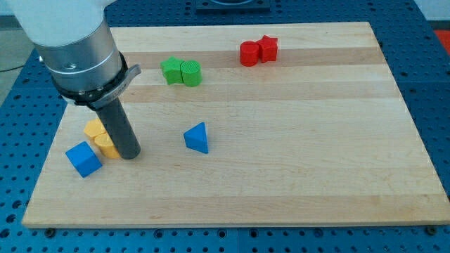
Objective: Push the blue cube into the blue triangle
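Note:
The blue cube (pixel 84 159) lies near the board's lower left. The blue triangle (pixel 197 138) lies to its right, near the middle of the board, well apart from it. My tip (pixel 129 154) rests on the board between them, just right of the blue cube and right next to two yellow blocks (pixel 101 138), which sit just above and right of the cube. The rod hides part of the yellow blocks.
Two green blocks (pixel 181 72) sit together at the upper middle. Two red blocks (pixel 258 51) sit together at the top, right of centre. The wooden board (pixel 316 140) ends at its left edge close to the blue cube.

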Controlling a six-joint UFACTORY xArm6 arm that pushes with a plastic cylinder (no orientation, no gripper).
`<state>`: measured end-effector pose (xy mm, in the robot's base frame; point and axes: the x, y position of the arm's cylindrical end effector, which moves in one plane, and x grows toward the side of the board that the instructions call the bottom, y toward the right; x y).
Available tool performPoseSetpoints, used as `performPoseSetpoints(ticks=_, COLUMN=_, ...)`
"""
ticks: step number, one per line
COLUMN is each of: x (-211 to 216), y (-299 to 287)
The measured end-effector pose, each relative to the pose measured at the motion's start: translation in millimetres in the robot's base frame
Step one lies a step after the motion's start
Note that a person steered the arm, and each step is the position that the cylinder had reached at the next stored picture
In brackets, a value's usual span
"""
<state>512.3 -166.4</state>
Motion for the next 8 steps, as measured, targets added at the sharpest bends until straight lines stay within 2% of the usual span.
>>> performPoseSetpoints(ticks=1, x=20.7, y=18.3)
performPoseSetpoints(ticks=2, x=64.7, y=15.8)
performPoseSetpoints(ticks=3, x=77.4, y=-56.7)
performPoseSetpoints(ticks=4, x=39.9, y=-134.1)
performPoseSetpoints(ticks=5, x=14.3, y=-126.1)
performPoseSetpoints(ticks=7, x=47.6, y=1.2)
performPoseSetpoints(ticks=8, x=44.4, y=21.2)
